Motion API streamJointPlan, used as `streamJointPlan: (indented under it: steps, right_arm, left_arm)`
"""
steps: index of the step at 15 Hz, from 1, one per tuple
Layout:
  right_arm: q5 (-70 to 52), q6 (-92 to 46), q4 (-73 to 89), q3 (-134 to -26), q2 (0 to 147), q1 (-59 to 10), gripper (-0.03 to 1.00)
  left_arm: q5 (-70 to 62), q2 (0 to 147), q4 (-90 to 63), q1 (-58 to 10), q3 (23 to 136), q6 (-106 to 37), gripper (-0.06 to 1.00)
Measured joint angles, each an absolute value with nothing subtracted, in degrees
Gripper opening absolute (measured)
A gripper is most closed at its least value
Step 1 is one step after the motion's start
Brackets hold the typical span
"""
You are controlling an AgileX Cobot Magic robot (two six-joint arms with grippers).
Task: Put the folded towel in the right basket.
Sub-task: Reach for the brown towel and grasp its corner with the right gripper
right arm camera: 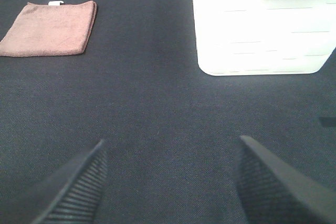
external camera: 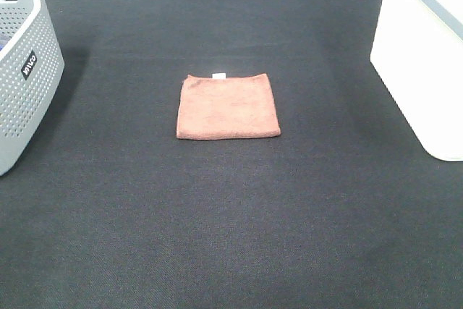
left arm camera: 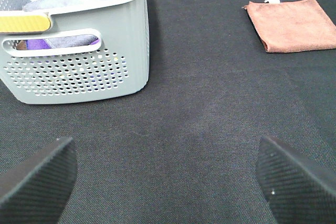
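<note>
The folded towel [external camera: 228, 106], a reddish-brown square with a small white tag on its far edge, lies flat on the dark table mat in the middle of the exterior view. It also shows in the left wrist view [left arm camera: 291, 24] and the right wrist view [right arm camera: 51, 28]. The right basket [external camera: 427, 56], a plain white bin, stands at the right edge; it shows in the right wrist view [right arm camera: 262, 30]. My left gripper [left arm camera: 168, 182] is open and empty, well back from the towel. My right gripper [right arm camera: 170, 182] is open and empty, in front of the white bin. Neither gripper shows in the exterior view.
A grey perforated basket [external camera: 25, 70] with a small black label stands at the left edge; the left wrist view shows it [left arm camera: 79, 72] holding several coloured cloths. The dark mat [external camera: 231, 236] covers the table.
</note>
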State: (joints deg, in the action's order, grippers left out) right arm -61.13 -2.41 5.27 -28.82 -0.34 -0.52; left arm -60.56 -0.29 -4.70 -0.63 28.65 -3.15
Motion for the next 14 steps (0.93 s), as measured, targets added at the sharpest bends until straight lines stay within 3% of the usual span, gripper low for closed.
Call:
streamJointPlan:
  steps: [14]
  right_arm:
    - [-61.1,-2.4,5.3,-28.8,-0.3,-0.5,0.65]
  left_arm:
    - [-60.6,-0.3,-4.7,-0.6,28.6,-3.2,0.88]
